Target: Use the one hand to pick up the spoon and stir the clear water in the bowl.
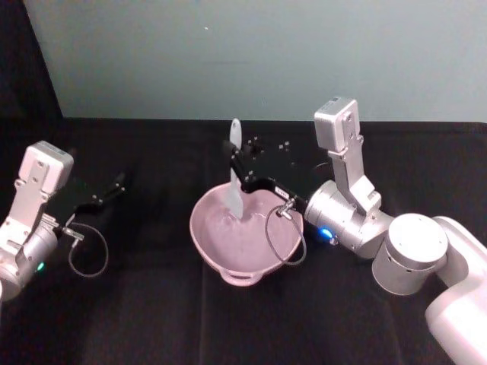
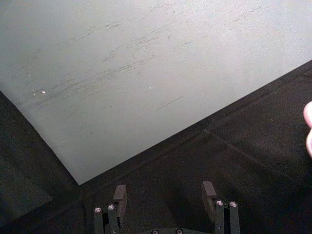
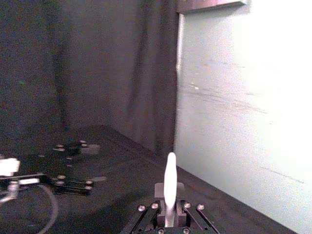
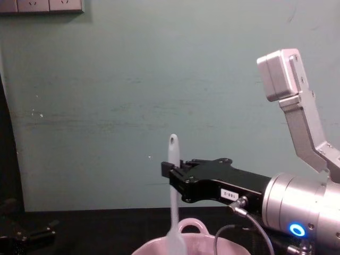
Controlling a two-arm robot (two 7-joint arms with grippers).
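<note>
- Right hand (image 4: pixel 171 172), black with 2 fingers, is clamped on the spoon (image 4: pixel 173 212) a little below the top of its handle, and it hangs above the far side of the bowl (image 1: pixel 209 255).
- Its small white label (image 4: pixel 229 195) sits on the side of the black body; there is dark print on it.
- A blue ring light (image 4: pixel 296 229) glows on the silver wrist joint behind the hand, and a thin grey cable (image 1: pixel 285 243) loops from that joint over the bowl's right rim.
- The spoon is long, slim and white, nearly upright, with 1 small hole (image 4: pixel 172 139) at the handle's top end; its broad lower end reaches down inside the bowl.
- The bowl is pale pink with a small loop handle at its edge, and it stands near the middle of the black cloth surface (image 1: pixel 152 304).
- The left hand (image 1: pixel 118 182) rests low at the far left of the surface, well apart from the bowl, with its 2 fingers (image 2: pixel 119 195) spread and nothing between them.
- White wall sockets (image 4: pixel 42 5) sit high on the pale green wall (image 4: pixel 106 79); no writing on them can be read.
</note>
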